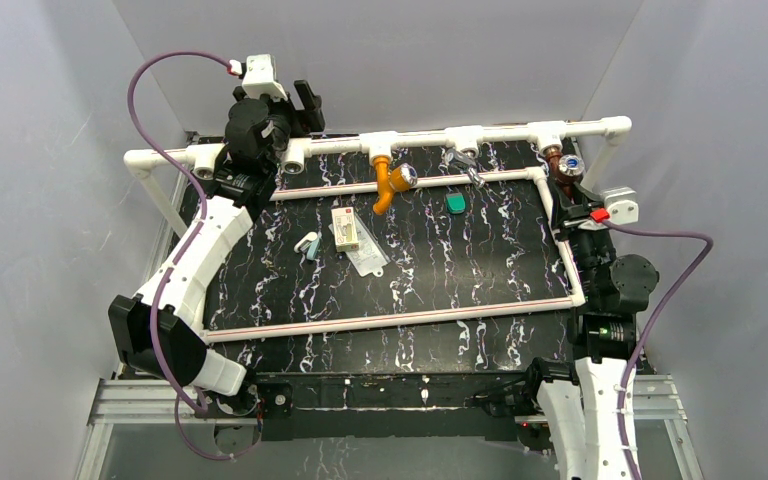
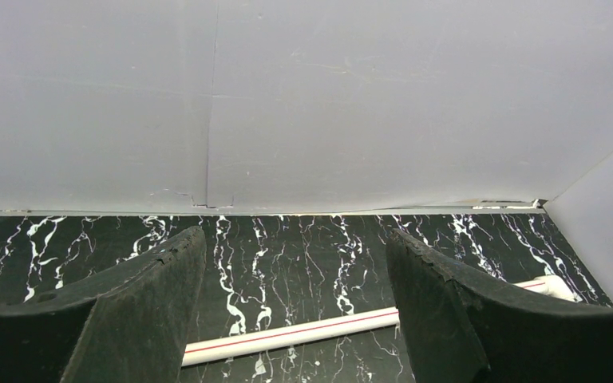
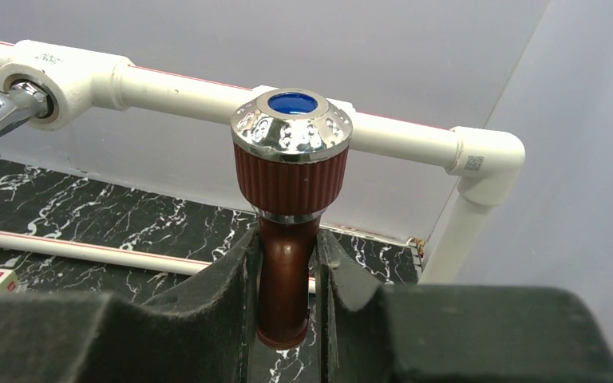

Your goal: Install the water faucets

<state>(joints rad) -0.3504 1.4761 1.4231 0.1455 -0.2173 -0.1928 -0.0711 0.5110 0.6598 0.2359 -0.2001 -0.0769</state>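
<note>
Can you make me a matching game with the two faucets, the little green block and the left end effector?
Things:
1. brown faucet
2. orange faucet
3. green block
4. left end effector

Where or how:
A. lying on the black table
B. open, holding nothing
C. gripped by the right end effector
D. hanging at the far pipe, not gripped

Pairs: 1-C, 2-D, 3-A, 4-B

Figure: Loose items on the black marbled table [image 1: 460, 270], bounded by a white pipe frame [image 1: 508, 133].
A green block [image 1: 456, 203] and a small box [image 1: 345, 228] (laid on a clear plastic bag [image 1: 370, 258]) are seen apart.
</note>
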